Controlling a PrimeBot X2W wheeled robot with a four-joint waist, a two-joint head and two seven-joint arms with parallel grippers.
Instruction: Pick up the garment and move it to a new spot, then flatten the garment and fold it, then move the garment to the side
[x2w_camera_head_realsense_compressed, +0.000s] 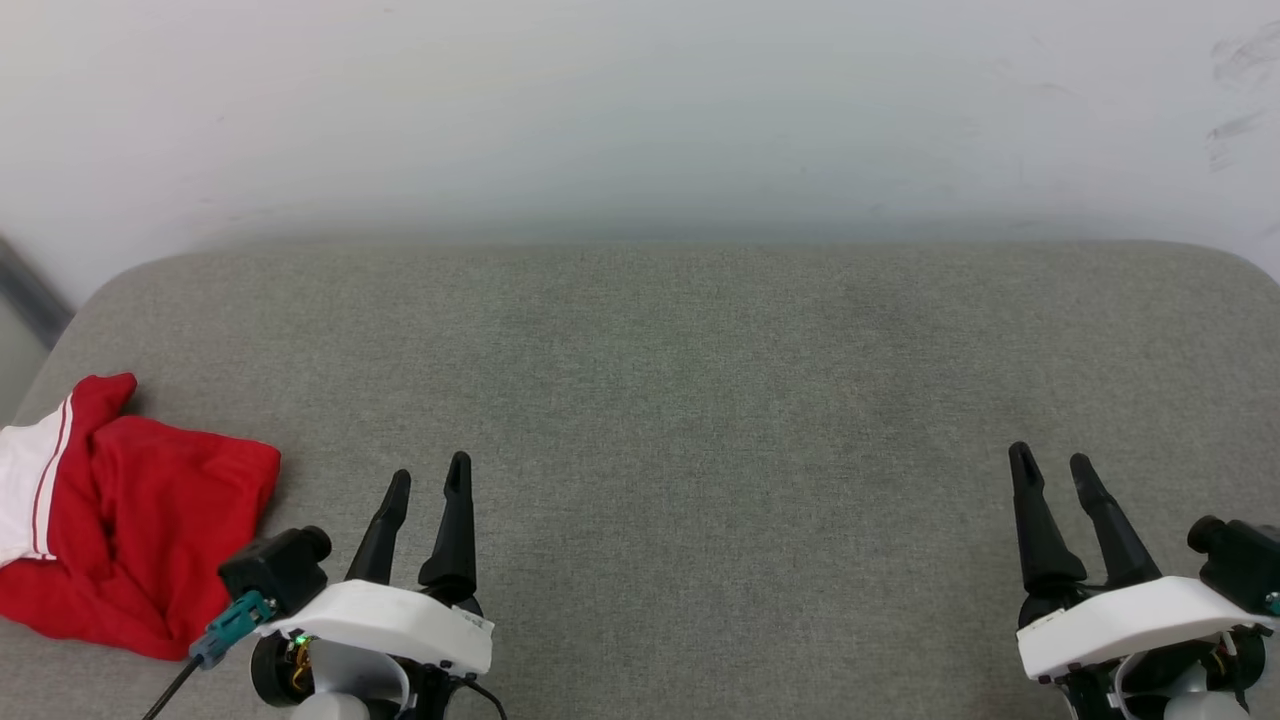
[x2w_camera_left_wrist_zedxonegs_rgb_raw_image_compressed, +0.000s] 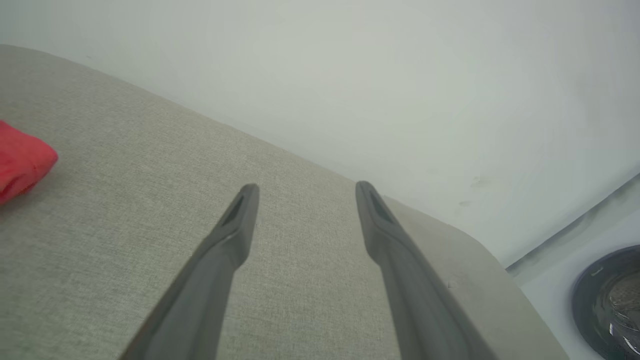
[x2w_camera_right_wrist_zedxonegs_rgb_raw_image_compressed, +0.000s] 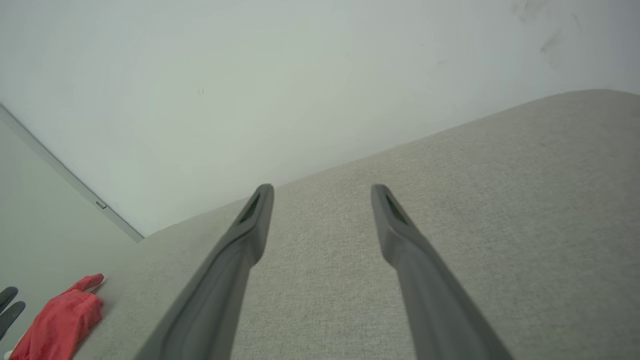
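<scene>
Okay, we see the garment (x2w_camera_head_realsense_compressed: 140, 520) lying crumpled at the far left of the grey cushioned surface (x2w_camera_head_realsense_compressed: 700, 400), close to its left edge and toward the near side in the head view. We read it as a loose heap, mostly bright red, with a white sleeve (x2w_camera_head_realsense_compressed: 25, 490) on its left side and a thin red stripe running along the white. The left gripper (x2w_camera_head_realsense_compressed: 430, 467) sits at the lower left of the head view, just right of the garment and not touching it. Its two dark fingers (x2w_camera_left_wrist_zedxonegs_rgb_raw_image_compressed: 235, 235) point away from the robot with a clear gap between them and nothing in that gap. In the left wrist view they spread wide over bare grey fabric, and a corner of the garment shows at the left edge. The right gripper (x2w_camera_head_realsense_compressed: 1050, 455) sits at the lower right of the head view, well apart from the garment, on the other side of the surface. Its claw also stands apart with nothing between; the right wrist view shows it spread above the fabric, with the garment small at the lower left. A pale wall (x2w_camera_head_realsense_compressed: 640, 100) runs behind the surface. A dark round object (x2w_camera_left_wrist_zedxonegs_rgb_raw_image_compressed: 610, 310) shows at the lower right of the left wrist view, past the surface edge; we cannot tell what it is
</scene>
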